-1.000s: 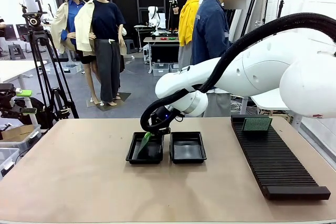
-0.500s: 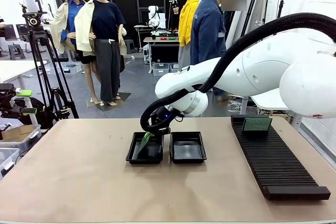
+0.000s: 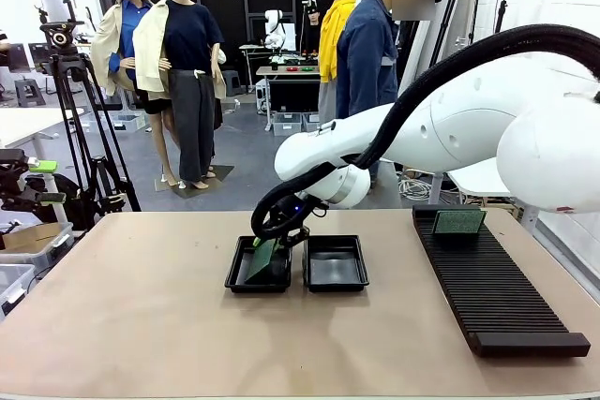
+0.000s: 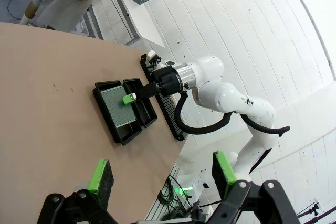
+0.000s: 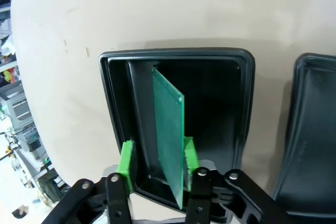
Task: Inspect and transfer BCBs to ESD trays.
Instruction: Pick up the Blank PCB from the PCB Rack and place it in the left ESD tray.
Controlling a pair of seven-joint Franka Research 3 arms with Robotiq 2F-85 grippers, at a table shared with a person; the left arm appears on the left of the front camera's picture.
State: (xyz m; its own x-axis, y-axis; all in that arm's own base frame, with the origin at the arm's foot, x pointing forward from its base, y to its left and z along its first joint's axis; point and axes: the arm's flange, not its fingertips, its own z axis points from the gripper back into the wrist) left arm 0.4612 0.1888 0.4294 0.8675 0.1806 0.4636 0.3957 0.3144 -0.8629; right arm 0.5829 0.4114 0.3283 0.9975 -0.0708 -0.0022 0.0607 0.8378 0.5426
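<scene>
right claw (image 5: 158,157) is sitting partway open over the tray (image 5: 215,103) on the robot's left of the pair, heads up. from its wrist cam you can see the green board (image 5: 168,124) standing on edge between the two green pads, tilted, with its low edge down inside the tray. one pad (image 5: 126,160) is clearly off the board with a gap showing. the other pad (image 5: 190,151) is right against it or just beside it, can't tell which. so you've got nothing clamping it from both sides. your front cam shows the same board leaning at a slant in that tray, with the claw just above it. other tray (image 3: 336,264) sits just beside it, on the side nearer the rack. second board (image 3: 458,222) stands upright at the far end of the long black slotted rack (image 3: 492,297), well apart from the trays. left claw (image 4: 163,174) is spread wide with nothing between its pads, hanging high over the table (image 4: 42,77). person (image 3: 366,53) stands at the far side.
</scene>
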